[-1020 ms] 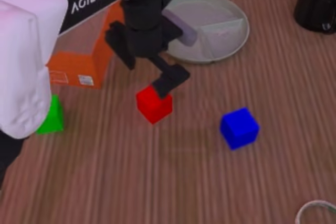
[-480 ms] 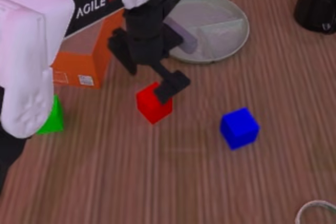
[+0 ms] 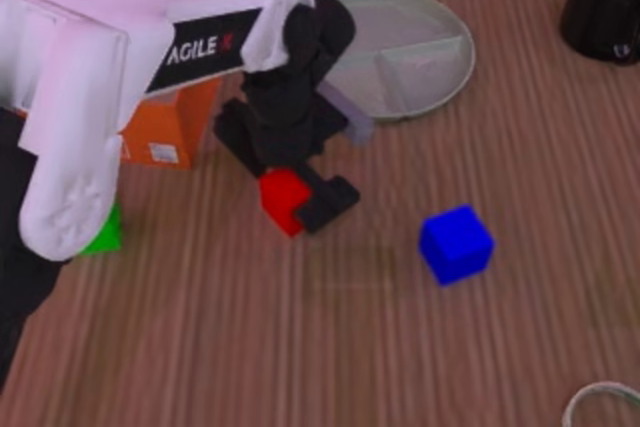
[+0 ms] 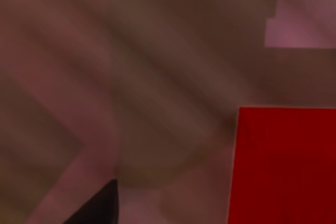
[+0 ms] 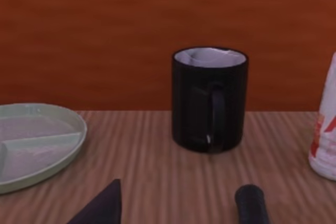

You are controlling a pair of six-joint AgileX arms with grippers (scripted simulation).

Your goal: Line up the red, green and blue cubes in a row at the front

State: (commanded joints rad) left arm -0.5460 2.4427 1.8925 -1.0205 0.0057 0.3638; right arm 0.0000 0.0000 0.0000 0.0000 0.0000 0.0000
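The left gripper is seen at frame centre with spread fingers flanking the red cube. The blue cube is placed right of centre; the green cube is half hidden at the left edge, below the orange box.

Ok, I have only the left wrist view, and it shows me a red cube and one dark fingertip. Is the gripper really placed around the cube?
Observer: Yes. In the top view the left gripper is down at the red cube, jaws open, one on each side of it.
Operator: Good. And where is the green cube? I cannot see it at all.
Observer: The green cube lies to the left of the red one, near the orange box. It is mostly hidden under the left arm, so only a corner shows.
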